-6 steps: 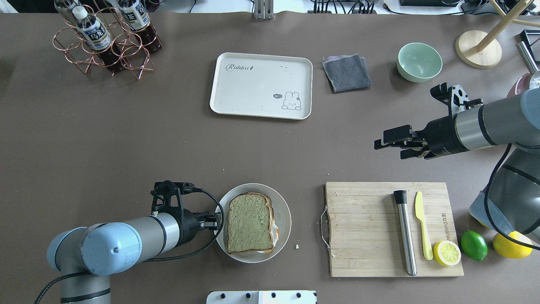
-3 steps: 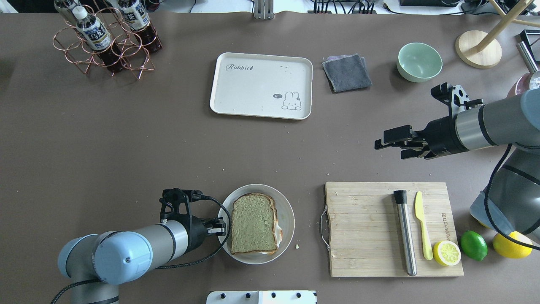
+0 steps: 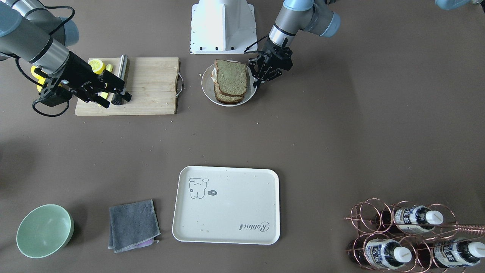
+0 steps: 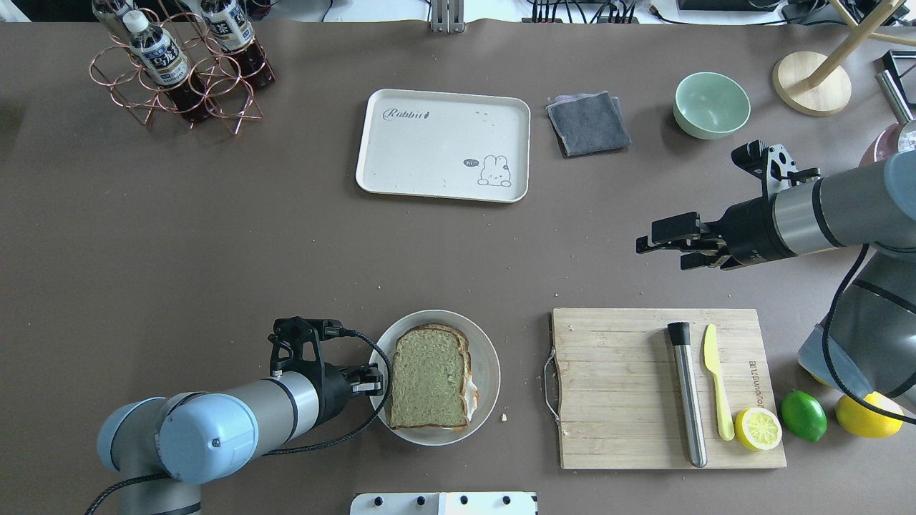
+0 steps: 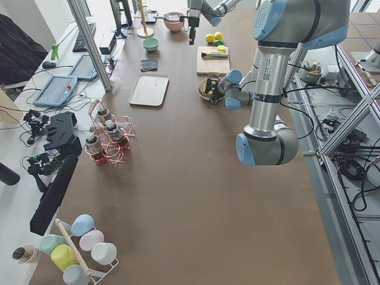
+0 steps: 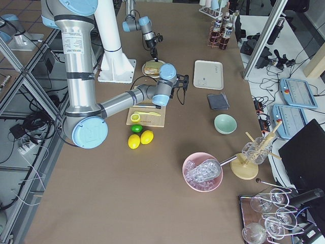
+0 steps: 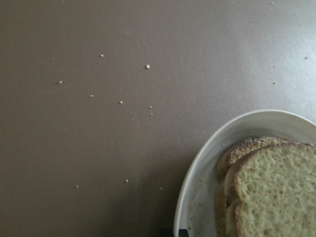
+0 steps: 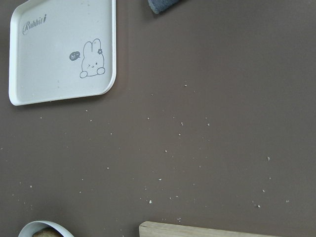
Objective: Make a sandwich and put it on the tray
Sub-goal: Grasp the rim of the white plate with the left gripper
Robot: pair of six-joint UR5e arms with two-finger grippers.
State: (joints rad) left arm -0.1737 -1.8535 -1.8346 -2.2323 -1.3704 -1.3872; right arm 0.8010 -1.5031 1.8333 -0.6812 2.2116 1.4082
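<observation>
Left claw [image 4: 373, 380], fingers closed on the rim, grips the plate [image 4: 487, 357] holding our sandwich [image 4: 428, 379]. We see the right claw [image 4: 662, 254] hovering wide over the crumb-flecked brown table [image 4: 215, 236], with the tray [image 4: 429, 154] well apart.

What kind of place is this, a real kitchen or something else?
Probably a robotics lab staged as a kitchen. The left arm and right arm stand at one covered table, control tablets lie beside it, and props like the sandwich and cutting board are laid out.

Overhead, front opposed — tray [image 4: 429, 150] shared
</observation>
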